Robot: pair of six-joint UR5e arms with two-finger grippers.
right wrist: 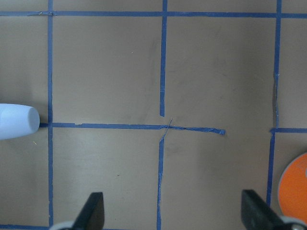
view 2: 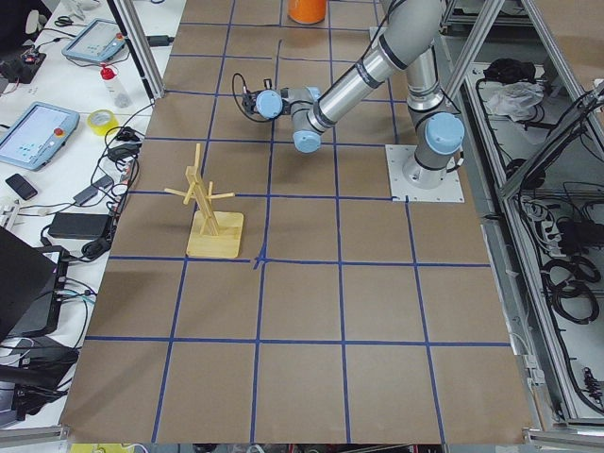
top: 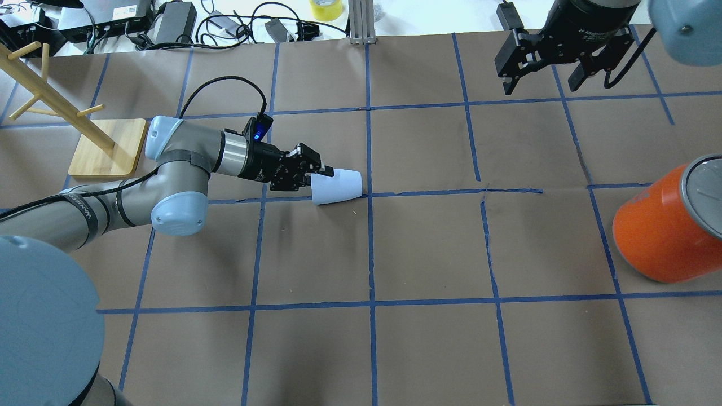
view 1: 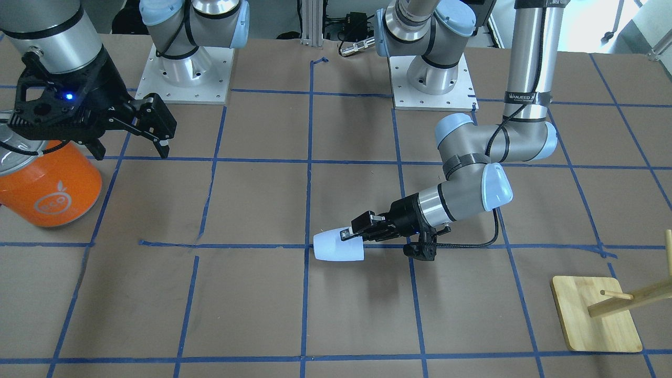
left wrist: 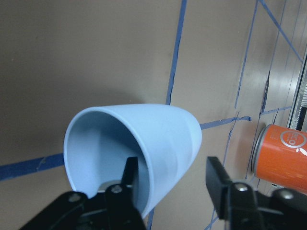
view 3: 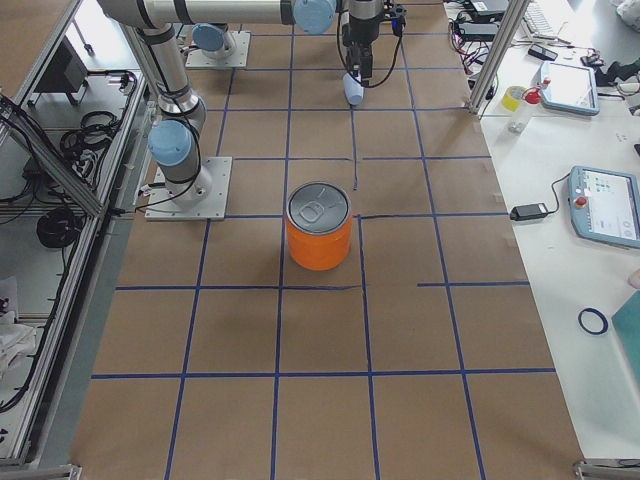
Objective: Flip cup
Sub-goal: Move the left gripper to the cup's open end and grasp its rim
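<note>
The pale blue cup [view 1: 336, 247] lies on its side on the brown table, near a blue tape crossing, with its mouth towards my left gripper. It also shows in the overhead view [top: 341, 186], the left wrist view [left wrist: 158, 139] and the right wrist view [right wrist: 17, 121]. My left gripper [top: 321, 175] is low at the cup's rim and half open. One finger [left wrist: 127, 191] is inside the mouth and the other [left wrist: 220, 187] is outside the wall, with a small gap. My right gripper [top: 541, 84] is open and empty, raised far from the cup.
A big orange can [top: 660, 231] with a silver top stands on the table's right side, under my right gripper in the front view [view 1: 50, 189]. A wooden peg rack [top: 104, 146] on a square base stands beyond my left arm. Blue tape lines cross the brown table.
</note>
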